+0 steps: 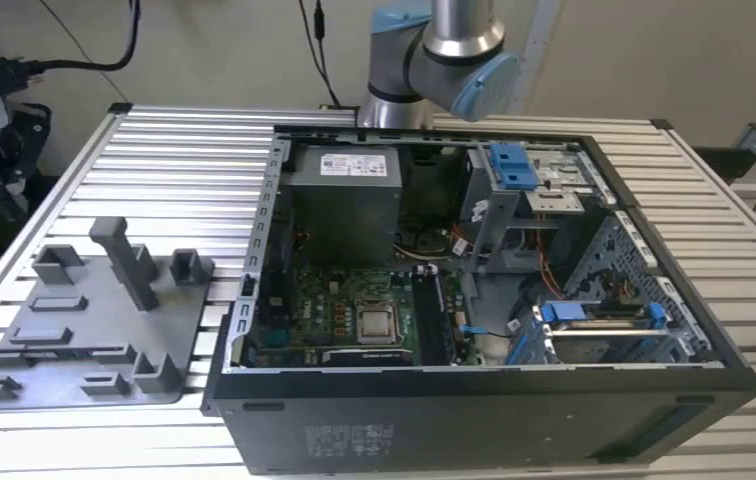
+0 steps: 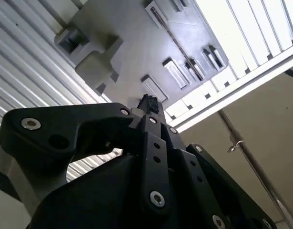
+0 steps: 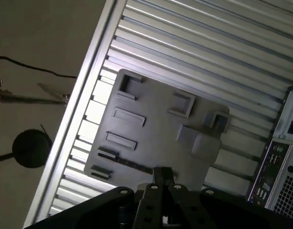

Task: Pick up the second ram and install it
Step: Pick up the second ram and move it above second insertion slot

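Above the matte grey tray (image 3: 156, 129) with blocky posts, the black pincer (image 3: 163, 174) hangs, pressed together.

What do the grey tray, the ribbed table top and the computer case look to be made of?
Grey tray: likely plastic, matte, uniform grey with moulded blocky posts. Table top: apparently aluminium, silvery ribbed profiles catching light. Computer case: probably painted sheet metal, smooth black, thin folded edges.

Tray (image 1: 191, 335): on your table (image 1: 178, 150), the exterior view's left
Case (image 1: 485, 425): just beside it, the exterior view's right
Gripper (image 3: 161, 175): above the tray
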